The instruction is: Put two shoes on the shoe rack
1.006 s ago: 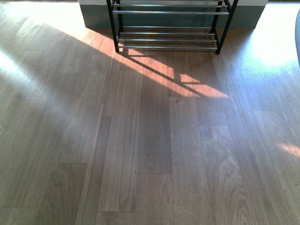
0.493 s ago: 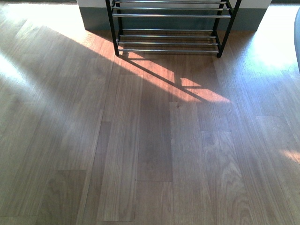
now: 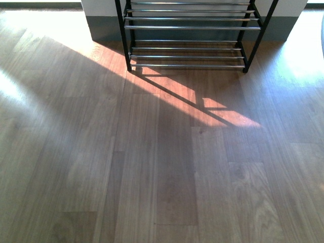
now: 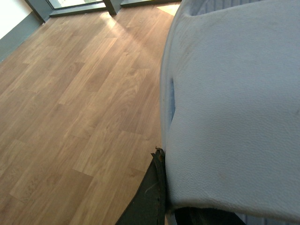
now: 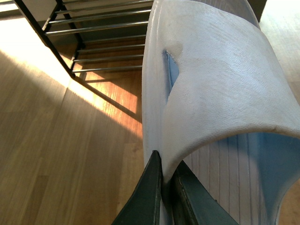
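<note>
Shoe rack (image 3: 188,35) nearer than before, across sunlit wooden floor (image 3: 152,167).

Support surface: brown wood-plank floor (image 3: 152,167), visible in all three views. Sunlit patch crossed by dark bar shadows just in front of rack. Multi-tier shoe rack with black metal side frames and thin chrome bar shelves (image 3: 187,50) stands directly on floor at far end, against grey baseboard strip (image 3: 104,28) of white wall.
</note>
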You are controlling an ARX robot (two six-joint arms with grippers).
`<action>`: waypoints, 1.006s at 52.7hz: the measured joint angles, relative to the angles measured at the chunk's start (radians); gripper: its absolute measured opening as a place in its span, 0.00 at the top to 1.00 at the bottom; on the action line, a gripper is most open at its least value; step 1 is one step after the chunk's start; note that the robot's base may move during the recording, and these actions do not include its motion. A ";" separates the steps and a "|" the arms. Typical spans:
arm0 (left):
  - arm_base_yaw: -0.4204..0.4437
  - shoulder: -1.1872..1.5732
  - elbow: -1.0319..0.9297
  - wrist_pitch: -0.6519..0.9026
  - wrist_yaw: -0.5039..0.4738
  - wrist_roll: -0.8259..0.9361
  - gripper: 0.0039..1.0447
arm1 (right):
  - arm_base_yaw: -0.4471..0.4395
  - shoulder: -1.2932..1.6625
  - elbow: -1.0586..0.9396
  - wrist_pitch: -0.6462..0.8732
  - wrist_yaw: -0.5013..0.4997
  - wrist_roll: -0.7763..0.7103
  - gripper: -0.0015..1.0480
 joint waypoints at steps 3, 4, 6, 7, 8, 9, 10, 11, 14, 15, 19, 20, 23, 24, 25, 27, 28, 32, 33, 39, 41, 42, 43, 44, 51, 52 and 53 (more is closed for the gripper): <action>0.000 0.000 0.000 0.000 0.000 0.000 0.98 | 0.000 0.000 0.000 0.000 -0.001 0.000 0.98; 0.000 0.000 0.000 0.000 0.000 0.000 0.98 | 0.000 0.001 0.000 0.000 0.000 0.000 0.98; 0.000 0.000 0.000 0.000 0.000 0.000 0.98 | 0.000 0.003 0.000 0.000 0.000 0.000 0.98; 0.000 0.000 0.000 0.000 0.000 0.000 0.98 | 0.000 0.003 0.000 0.000 0.000 0.000 0.98; 0.000 0.000 0.000 0.000 0.000 0.000 0.98 | 0.000 0.003 0.000 0.000 -0.001 0.000 0.98; 0.000 0.000 0.000 0.000 0.000 0.000 0.98 | 0.000 0.003 0.000 0.000 -0.001 0.000 0.98; 0.000 0.000 0.000 0.000 0.000 0.000 0.98 | 0.000 0.002 0.000 0.000 -0.002 0.000 0.98; 0.000 0.000 0.000 0.000 0.000 0.000 0.98 | 0.000 0.001 0.000 0.000 -0.002 0.000 0.98; 0.000 0.000 0.000 0.000 -0.002 0.000 0.98 | 0.000 -0.002 0.000 0.000 -0.002 0.000 0.98; 0.000 0.000 0.000 0.000 -0.003 0.000 0.98 | 0.000 0.000 0.000 0.000 -0.003 0.000 0.98; 0.000 0.000 0.000 -0.001 -0.005 0.000 0.98 | 0.004 0.002 -0.001 0.000 -0.007 0.000 0.98; 0.000 0.000 -0.001 -0.001 -0.005 0.000 0.98 | 0.005 0.001 -0.001 0.000 -0.008 0.000 0.98; 0.000 0.000 -0.001 -0.001 -0.004 0.000 0.98 | 0.006 0.000 0.000 0.000 -0.003 0.000 0.98; 0.000 0.000 -0.001 -0.001 -0.004 0.000 0.98 | 0.006 0.000 0.000 0.000 -0.003 0.000 0.98; 0.000 0.000 -0.001 -0.001 -0.004 0.000 0.98 | 0.006 0.000 0.000 0.000 -0.003 0.000 0.98; 0.000 0.000 -0.001 -0.001 -0.004 0.000 0.98 | 0.006 0.001 -0.001 0.000 -0.003 0.000 0.98; 0.000 0.000 -0.001 -0.001 -0.004 0.000 0.98 | 0.006 0.001 -0.001 0.000 -0.003 0.000 0.98; 0.000 0.000 -0.001 -0.001 -0.004 0.000 0.98 | 0.006 0.000 0.000 0.000 -0.003 0.000 0.98; 0.000 0.000 -0.001 -0.001 -0.004 0.000 0.98 | 0.006 0.000 -0.001 0.000 -0.003 0.000 0.98; 0.000 0.000 -0.001 -0.001 -0.003 0.000 0.98 | 0.006 0.001 0.000 0.000 -0.003 0.000 0.98; 0.000 0.000 -0.001 -0.001 -0.003 0.000 0.98 | 0.005 0.001 0.000 0.000 -0.003 0.000 0.98; 0.000 0.000 -0.001 -0.001 -0.003 0.000 0.98 | 0.005 0.001 0.000 0.000 -0.001 0.000 0.98; 0.000 0.000 -0.003 -0.001 -0.003 0.000 0.98 | 0.005 0.002 -0.001 0.000 -0.002 0.000 0.98; 0.000 0.000 -0.004 -0.001 -0.003 0.000 0.98 | 0.005 0.003 -0.001 0.000 -0.002 0.000 0.98; 0.000 0.000 -0.004 -0.001 -0.002 0.000 0.98 | 0.004 0.003 -0.001 0.000 -0.003 0.000 0.98; 0.000 0.000 -0.004 -0.001 -0.002 0.000 0.98 | 0.004 0.003 -0.001 0.000 -0.003 0.000 0.98; 0.000 0.000 -0.003 -0.001 -0.002 0.000 0.98 | 0.004 0.003 -0.001 0.000 -0.002 0.000 0.98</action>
